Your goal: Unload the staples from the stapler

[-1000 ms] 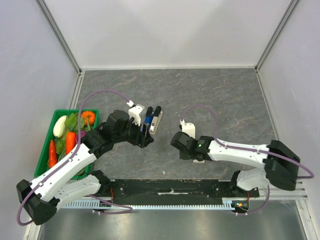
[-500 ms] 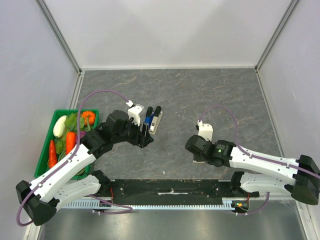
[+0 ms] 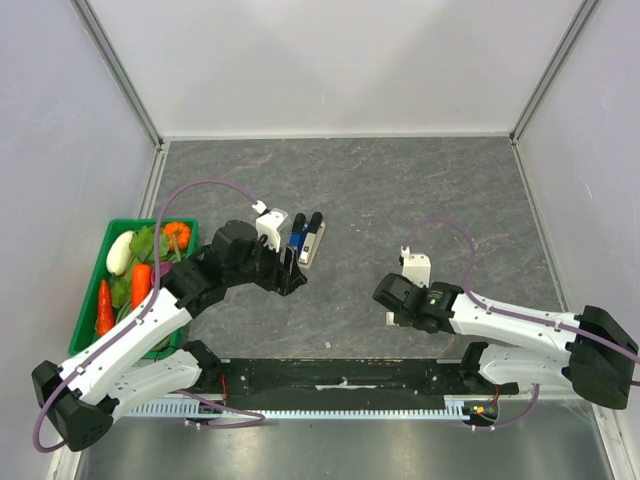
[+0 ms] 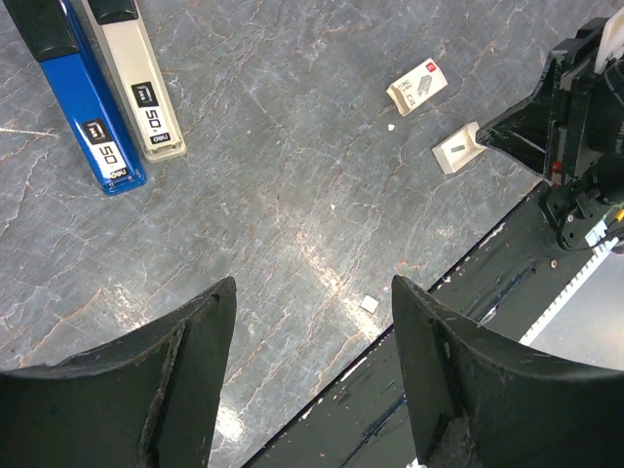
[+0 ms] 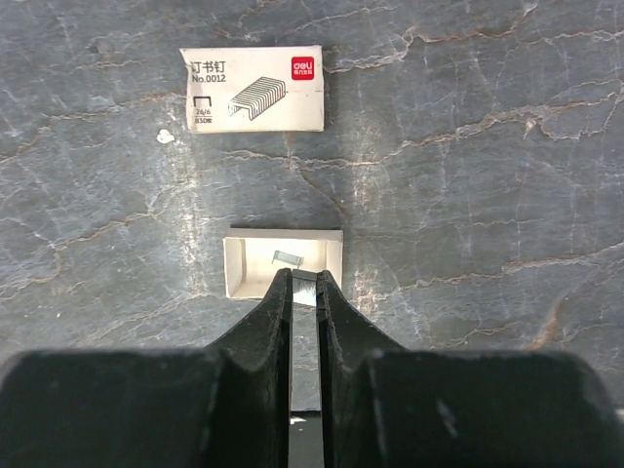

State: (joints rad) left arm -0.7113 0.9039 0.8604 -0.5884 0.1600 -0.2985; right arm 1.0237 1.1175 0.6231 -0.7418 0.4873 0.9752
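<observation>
Up close, pinches down to a narrow slit at the right gripper (image 5: 304,281), black fingers (image 5: 258,341) closed on what looks like a short silvery strip of staples (image 5: 304,295). Hangs right over the near wall of a small open white tray (image 5: 239,268), with a few loose staples (image 5: 284,257) lying inside. Just beyond the tray and apart from it, a flat white staple box (image 5: 252,88) printed with a drawing of staples, and a tiny white scrap (image 5: 166,136) off its left end. Over at the left gripper (image 4: 312,292), spreads wide and grips nothing, hovering above the bare grey stone-patterned table (image 4: 292,175). Ahead of those fingers, puts the stapler (image 4: 146,97), cream with a black end cap, flat on the table and tight alongside a blue stapler (image 4: 93,122) of like size. From overhead, sets both staplers just past the left gripper's tips, well apart from the right gripper, low near the front rail (image 3: 330,375), and leaves a green bin (image 3: 90,285) of vegetables (image 3: 140,280) at the table's left edge.
</observation>
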